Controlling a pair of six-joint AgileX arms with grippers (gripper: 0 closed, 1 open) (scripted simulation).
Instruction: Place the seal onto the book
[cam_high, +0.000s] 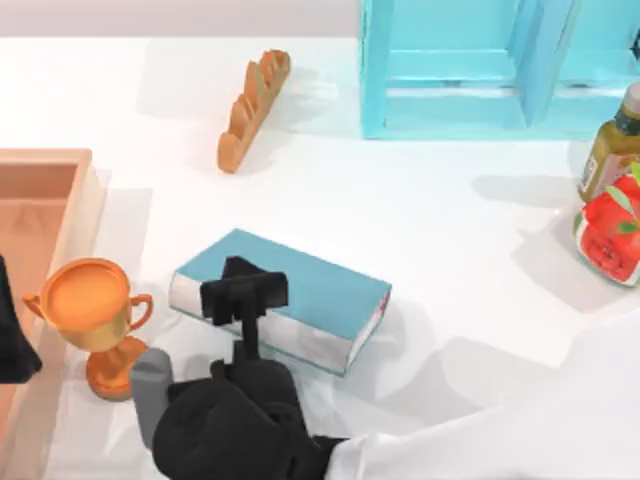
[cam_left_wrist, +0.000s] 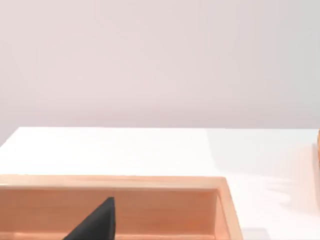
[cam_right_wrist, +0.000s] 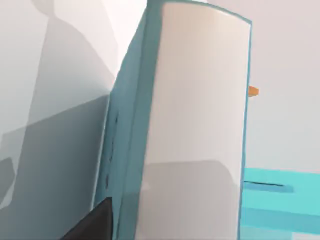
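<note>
Book (cam_high: 310, 285) is tilted near the table's front, just beside the trophy (cam_high: 92, 310), giving a broad landing face. The right gripper (cam_high: 240, 285) is hovering at the middle of its near long edge. I cannot tell whether it is pinching anything, and the seal is out of view. The left gripper (cam_high: 10, 350) is idling over the wooden tray (cam_high: 45, 170). One book, one trophy, one tray, one watermelon-patterned item (cam_high: 612, 235).

Under the black right claw (cam_high: 243, 290) lies a teal book (cam_high: 300, 285) with white page edges; left of the claw an orange trophy (cam_high: 92, 320); the surface (cam_high: 450, 250) is white.
</note>
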